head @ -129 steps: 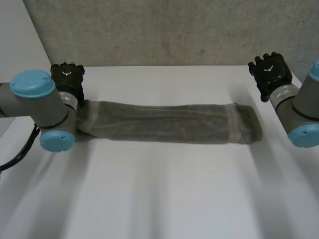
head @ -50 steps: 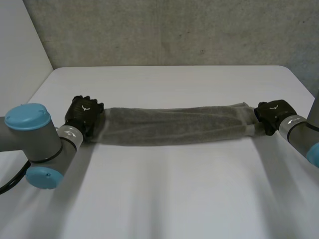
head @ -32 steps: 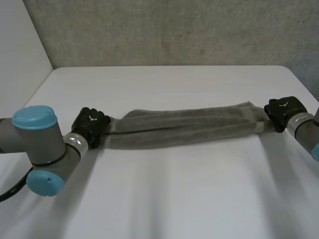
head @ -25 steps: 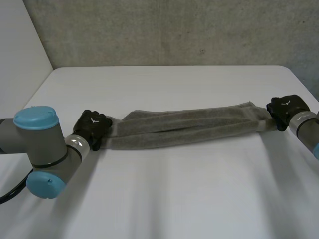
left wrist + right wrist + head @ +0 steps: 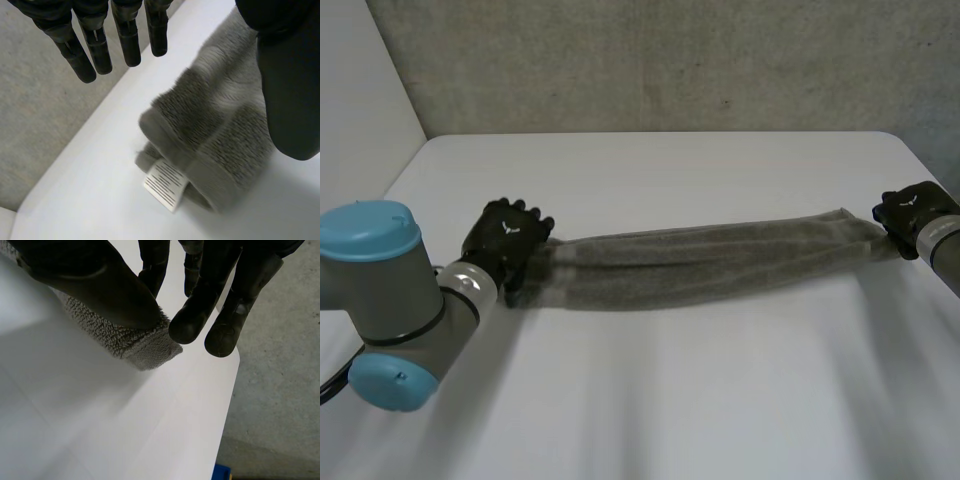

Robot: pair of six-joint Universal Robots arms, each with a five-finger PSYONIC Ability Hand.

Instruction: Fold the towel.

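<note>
Grey towel [image 5: 710, 258], bunched long and narrow, stretched across the middle of the white worktop [image 5: 670, 400] from the left of the frame to its right edge. Its left end, bearing a white label [image 5: 166, 183], lies beneath the left hand [image 5: 505, 238], whose fingers [image 5: 100, 47] are straight and spread from the thumb. The right hand [image 5: 912, 208] pinches the right end between thumb and curled fingers.
</note>
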